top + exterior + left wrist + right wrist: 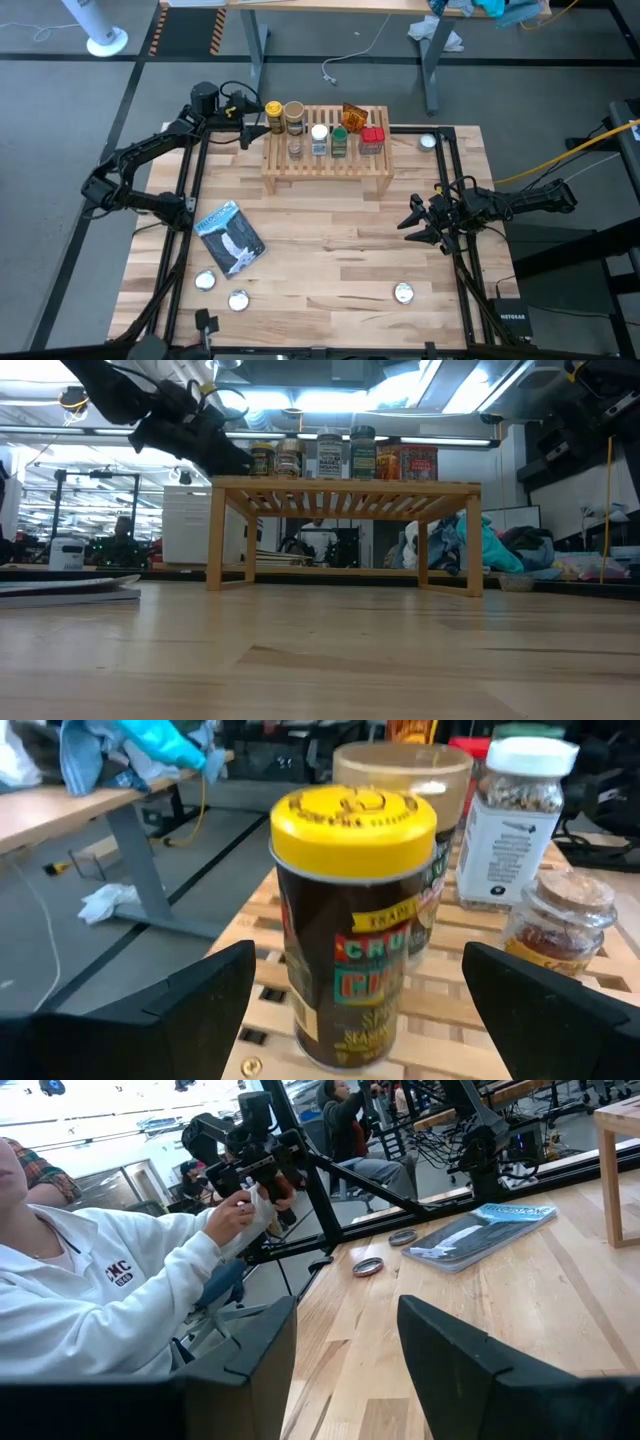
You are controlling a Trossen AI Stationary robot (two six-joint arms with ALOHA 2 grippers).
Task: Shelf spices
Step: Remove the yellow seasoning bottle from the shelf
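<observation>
1. The shelf [326,160], a light-wood slatted rack on short legs, stands on the table [330,260] toward 12 o'clock in the high view, and all the spices sit on top of it.
2. On its back step, from 9 toward 3 o'clock: a yellow-lidded jar [273,113], a tan-lidded jar [294,116] and an orange packet [353,117].
3. On the front step stand a small clear jar [296,148], a white-lidded jar [319,139], a green-lidded jar [339,141] and a red tin.
4. The left gripper [250,128] sits at the shelf's 9 o'clock end, fingers [170,1010] spread wide either side of the yellow-lidded jar and not touching it; the jar stands upright on the slats.
5. The right gripper [410,222] hovers over the table at about 4 o'clock from the shelf, well apart from it, fingers [460,1370] parted around nothing.
6. A blue-and-white pouch [231,237] lies at 8 o'clock.
7. Silver discs [205,281] lie near the front edge, with another [428,141] near the shelf's 3 o'clock end.
8. A person in a white sweatshirt [100,1300] sits beyond the table in the right wrist view.
</observation>
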